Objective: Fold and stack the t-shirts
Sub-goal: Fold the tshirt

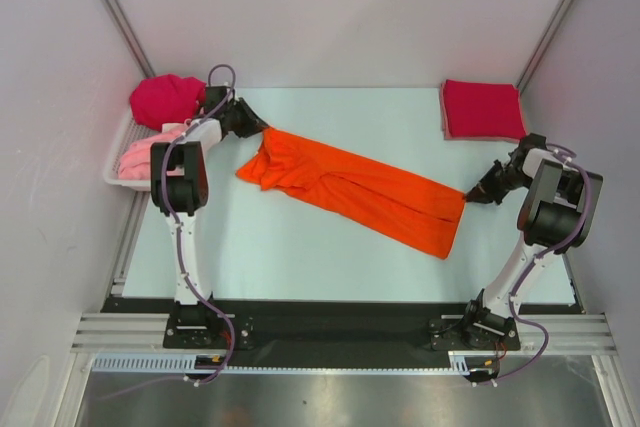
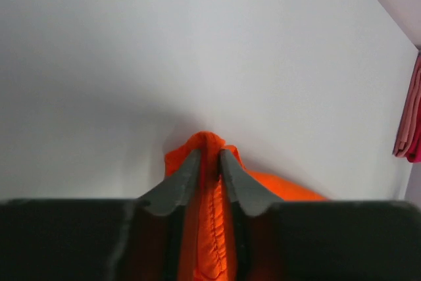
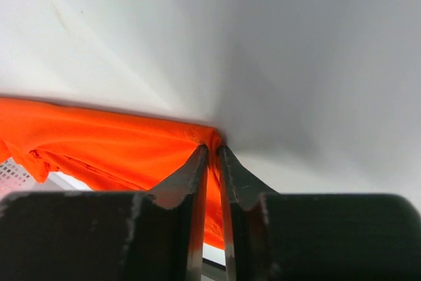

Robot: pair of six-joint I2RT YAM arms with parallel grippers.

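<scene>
You have the orange t-shirt (image 1: 355,190) stretched slantwise across the middle of the table (image 1: 300,247), its far-left end clamped in your left gripper (image 1: 262,129) and its far-right corner pinched by your right gripper (image 1: 468,194), the cloth lying between them.

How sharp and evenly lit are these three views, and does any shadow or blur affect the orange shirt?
Top external: sharp and evenly lit, the orange t-shirt saturated but crisp, with only faint shadows. Left wrist: the left gripper is dark and soft-edged near the lens, with a dim shadow behind the cloth. Right wrist: the right gripper is underexposed, and a broad grey shadow covers the right side.
</scene>
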